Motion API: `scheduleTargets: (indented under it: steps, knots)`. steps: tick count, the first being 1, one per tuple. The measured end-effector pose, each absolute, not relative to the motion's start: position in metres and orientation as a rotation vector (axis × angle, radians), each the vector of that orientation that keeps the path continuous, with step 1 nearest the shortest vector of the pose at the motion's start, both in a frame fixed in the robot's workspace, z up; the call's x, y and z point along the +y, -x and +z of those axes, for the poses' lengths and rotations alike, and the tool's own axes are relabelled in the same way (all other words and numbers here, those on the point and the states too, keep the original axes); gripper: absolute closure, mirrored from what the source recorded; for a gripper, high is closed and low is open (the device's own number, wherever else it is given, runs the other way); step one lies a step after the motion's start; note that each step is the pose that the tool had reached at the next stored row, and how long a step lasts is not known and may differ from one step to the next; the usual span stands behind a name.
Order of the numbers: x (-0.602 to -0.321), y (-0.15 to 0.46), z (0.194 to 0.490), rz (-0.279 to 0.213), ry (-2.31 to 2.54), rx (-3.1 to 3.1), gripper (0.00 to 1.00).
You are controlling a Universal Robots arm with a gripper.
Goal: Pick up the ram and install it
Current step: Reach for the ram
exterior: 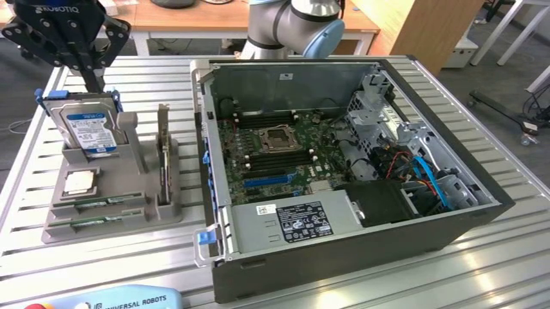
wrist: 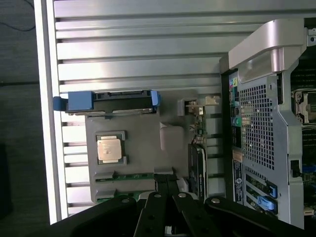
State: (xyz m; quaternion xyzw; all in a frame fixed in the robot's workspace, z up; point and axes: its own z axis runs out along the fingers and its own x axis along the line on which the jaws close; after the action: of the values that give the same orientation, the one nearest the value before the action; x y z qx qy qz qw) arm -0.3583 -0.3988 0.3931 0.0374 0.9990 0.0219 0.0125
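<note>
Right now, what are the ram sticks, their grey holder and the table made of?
The ram looks like circuit board: thin, green and dull, with small dark parts on it. The grey holder is probably moulded or printed plastic: flat grey, no shine, soft edges. The table looks like bare aluminium: silvery, ribbed, with bright streaks of light.

In the exterior view you are losing the upper part of the gripper (exterior: 94, 84) and most of the arm (exterior: 292, 22) past the top edge, and the teach pendant (exterior: 103, 299) is running off the bottom edge. In the wrist view the gripper (wrist: 166, 180) is hiding one end of a ram stick (wrist: 106, 200) and of the expansion card (wrist: 196, 168), and the computer case (wrist: 266, 123) is running past the edge. The print on the hard drive (exterior: 86, 125) is showing too small to read.
</note>
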Motion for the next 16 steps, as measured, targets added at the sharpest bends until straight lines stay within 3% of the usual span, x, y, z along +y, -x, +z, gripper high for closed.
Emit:
scheduleTargets:
  steps: [16]
  knots:
    - [-0.3988, 0.3672, 0.3931, 0.068, -0.117, 3.114, 0.9]
